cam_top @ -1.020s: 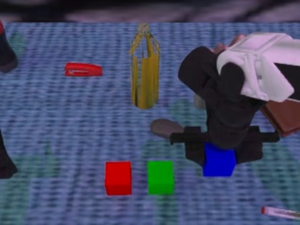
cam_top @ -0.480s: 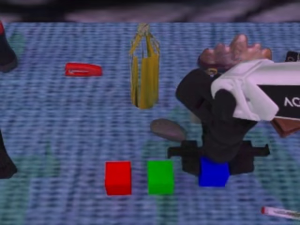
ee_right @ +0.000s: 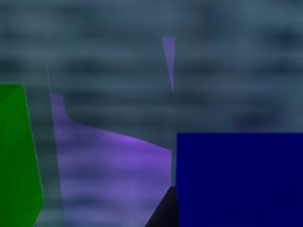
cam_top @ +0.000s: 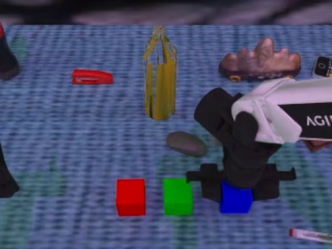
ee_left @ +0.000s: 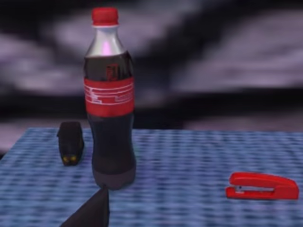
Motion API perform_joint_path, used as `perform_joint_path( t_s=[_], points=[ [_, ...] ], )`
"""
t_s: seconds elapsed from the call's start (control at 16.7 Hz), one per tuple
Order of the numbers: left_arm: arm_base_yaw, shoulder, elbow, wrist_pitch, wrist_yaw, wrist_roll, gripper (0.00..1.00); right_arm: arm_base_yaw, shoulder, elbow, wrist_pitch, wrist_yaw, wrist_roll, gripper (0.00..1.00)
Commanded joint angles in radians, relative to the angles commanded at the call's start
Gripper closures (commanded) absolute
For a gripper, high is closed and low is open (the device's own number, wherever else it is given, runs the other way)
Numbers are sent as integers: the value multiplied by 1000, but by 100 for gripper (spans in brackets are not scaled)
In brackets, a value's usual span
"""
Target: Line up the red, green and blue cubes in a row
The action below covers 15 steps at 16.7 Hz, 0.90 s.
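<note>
Near the front of the table the red cube (cam_top: 130, 196) and the green cube (cam_top: 178, 195) stand side by side with a small gap. The blue cube (cam_top: 236, 200) is to the green one's right, in line with them and about a cube's width away. My right gripper (cam_top: 236, 188) is shut on it from above. The right wrist view shows the blue cube (ee_right: 239, 179) close up beside one dark fingertip (ee_right: 164, 213), and the green cube (ee_right: 16, 156) farther off. My left arm (cam_top: 5, 181) is parked at the left edge, its gripper open.
Behind the row lie a grey pebble-like object (cam_top: 185, 143), a yellow bottle (cam_top: 161, 78) and a red stapler (cam_top: 92, 77). A brown lumpy object (cam_top: 259, 59) is at the back right, a pen (cam_top: 311, 235) at the front right, a cola bottle (ee_left: 110, 99) far left.
My right gripper has carried the blue cube down and slightly left, toward the front, into line with the red and green cubes. The brown object behind the arm has come into view.
</note>
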<state>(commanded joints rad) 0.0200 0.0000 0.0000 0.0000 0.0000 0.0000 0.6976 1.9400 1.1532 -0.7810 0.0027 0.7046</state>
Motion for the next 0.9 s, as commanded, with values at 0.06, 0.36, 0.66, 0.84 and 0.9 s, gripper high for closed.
perform_joint_path(
  t_s=[0.06,0.36,0.66,0.84,0.9],
  points=[
    [0,0,0,0,0,0,0,0,0,0,0,0,0,85],
    [0,0,0,0,0,0,0,0,0,0,0,0,0,47],
    [0,0,0,0,0,0,0,0,0,0,0,0,0,10],
    [0,0,0,0,0,0,0,0,0,0,0,0,0,0],
    [0,0,0,0,0,0,0,0,0,0,0,0,0,0]
  ],
)
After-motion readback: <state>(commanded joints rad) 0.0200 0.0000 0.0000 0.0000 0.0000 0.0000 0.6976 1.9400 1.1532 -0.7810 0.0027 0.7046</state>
